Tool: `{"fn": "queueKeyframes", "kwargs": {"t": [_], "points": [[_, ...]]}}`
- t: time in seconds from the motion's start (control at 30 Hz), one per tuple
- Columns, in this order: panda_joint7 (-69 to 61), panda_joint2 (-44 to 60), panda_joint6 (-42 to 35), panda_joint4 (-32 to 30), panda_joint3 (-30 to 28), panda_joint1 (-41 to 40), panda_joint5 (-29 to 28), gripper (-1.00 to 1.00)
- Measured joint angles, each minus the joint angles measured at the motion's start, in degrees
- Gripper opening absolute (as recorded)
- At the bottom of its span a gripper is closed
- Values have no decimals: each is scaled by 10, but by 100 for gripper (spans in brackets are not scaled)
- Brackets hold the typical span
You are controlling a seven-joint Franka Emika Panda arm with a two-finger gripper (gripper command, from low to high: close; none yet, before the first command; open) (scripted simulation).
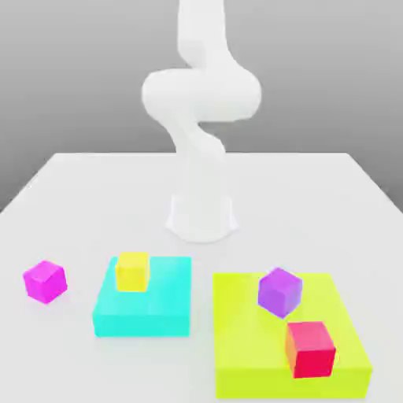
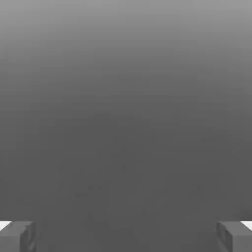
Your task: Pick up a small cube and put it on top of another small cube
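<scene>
Four small cubes sit on the white table (image 1: 94, 189) in the exterior view. A magenta cube (image 1: 44, 281) rests on the table at the exterior view's left. A yellow cube (image 1: 132, 271) stands on a cyan slab (image 1: 146, 307). A purple cube (image 1: 279, 292) and a red cube (image 1: 310, 349) lie on a lime slab (image 1: 252, 346). The white arm (image 1: 201, 102) rises from its base (image 1: 201, 216) behind them. In the hand view my gripper (image 2: 126, 236) is open, its two grey fingertips (image 2: 17, 236) far apart with nothing between them, facing plain grey.
The cyan and lime slabs stand side by side near the table's front, a narrow gap between them. The arm's base sits mid-table behind them. Bare table lies around the magenta cube and along the back.
</scene>
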Motion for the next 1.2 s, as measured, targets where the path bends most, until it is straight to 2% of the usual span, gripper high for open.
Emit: {"fn": "queueKeyframes", "kwargs": {"t": [0.37,0.53,0.63,0.73,0.9,0.93,1.13,1.2], "points": [[-81,227,136,-118,-148,-97,-38,0],[-146,332,198,-171,-222,-134,-14,0],[-207,400,234,-203,-248,-170,30,0],[-279,468,273,-218,-232,-211,105,0],[-380,574,349,-198,-114,-304,235,0],[-390,586,359,-195,-98,-317,248,-100],[-393,592,363,-194,-90,-324,253,-100],[-375,571,347,-199,-113,-306,229,-100]]}}
